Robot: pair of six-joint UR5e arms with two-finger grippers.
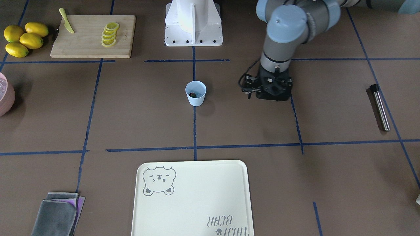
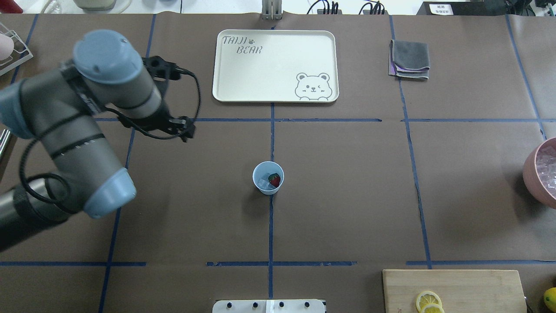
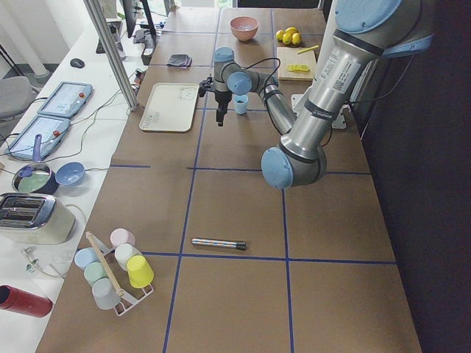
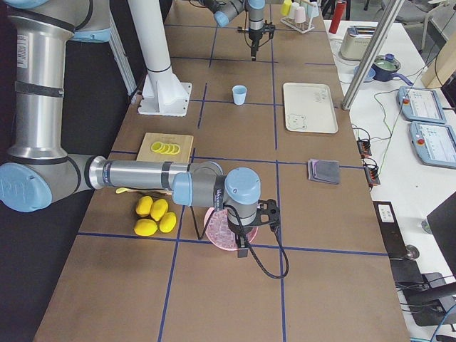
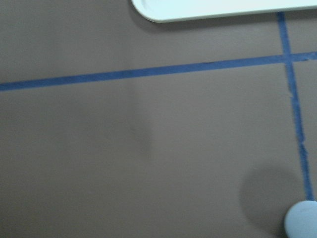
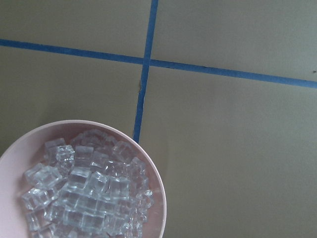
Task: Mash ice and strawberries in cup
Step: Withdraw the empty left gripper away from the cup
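The light blue cup (image 2: 256, 176) stands upright at the table's middle on a blue tape line. It holds a red strawberry (image 2: 274, 179) and some ice (image 2: 263, 182). The cup also shows in the front view (image 1: 196, 98) and at the lower right of the left wrist view (image 5: 303, 220). My left gripper (image 1: 274, 88) points down over bare table, well to the cup's side. Its fingers are open. My right gripper (image 4: 242, 251) hangs over the pink bowl (image 6: 153, 198), which is full of ice cubes (image 6: 84, 193). I cannot tell whether it is open or shut.
A metal rod with a black end (image 1: 380, 109) lies on my left side. A cream bear tray (image 2: 243, 82) lies across the table. A cutting board (image 1: 88, 36) bears lemon slices and a knife, with lemons (image 1: 24, 39) beside it. A folded grey cloth (image 2: 409, 58) lies near the tray.
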